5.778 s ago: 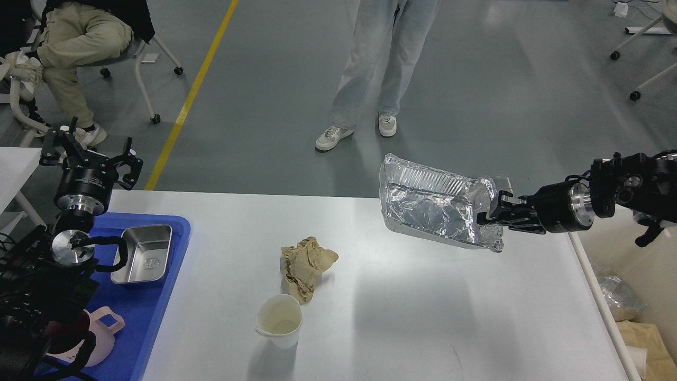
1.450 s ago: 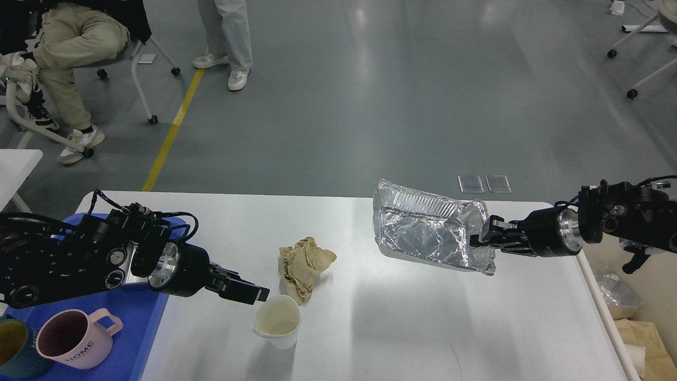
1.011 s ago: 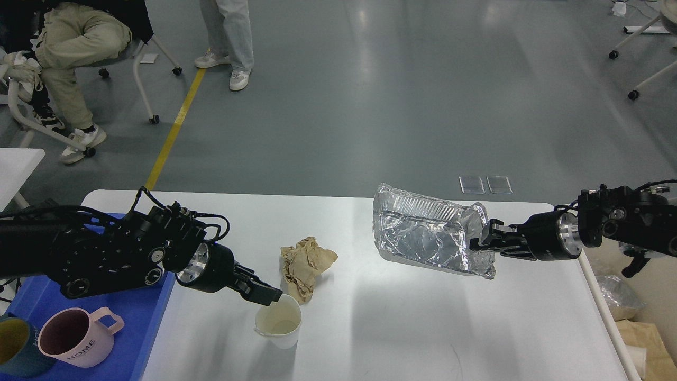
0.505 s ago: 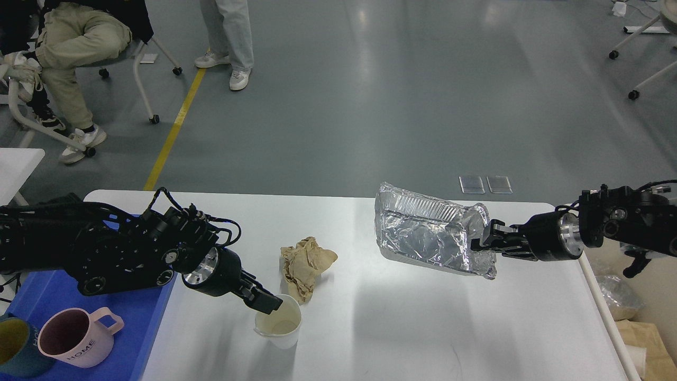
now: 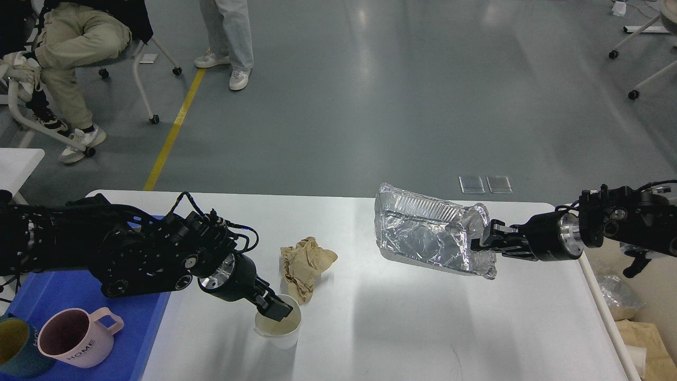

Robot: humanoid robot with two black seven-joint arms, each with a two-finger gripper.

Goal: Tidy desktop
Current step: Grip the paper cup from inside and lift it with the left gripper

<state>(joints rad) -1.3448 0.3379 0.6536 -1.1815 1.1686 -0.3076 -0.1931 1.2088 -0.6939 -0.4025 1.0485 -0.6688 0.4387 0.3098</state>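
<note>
On the blue tray [image 5: 143, 338] at the desk's [image 5: 402, 328] left end, a pink mug [image 5: 74, 338] reads "HOME". The left claw [image 5: 277, 311] dips into the paper cup [image 5: 278, 328]; I cannot tell its grip. The right claw [image 5: 484, 244] is clenched on the foil container [image 5: 423, 238].

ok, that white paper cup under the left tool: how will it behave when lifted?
The white paper cup probably weighs little and may tip. Its thin wall looks easy to crush, and the rim looks round. The left tool is at its mouth, so a gentle rim pinch seems wise.

The left gripper [image 5: 276, 310] tip shows at the paper cup's mouth; its fingers cannot be told apart. The blue tray [image 5: 142, 328] is cut off at the bottom edge.
</note>
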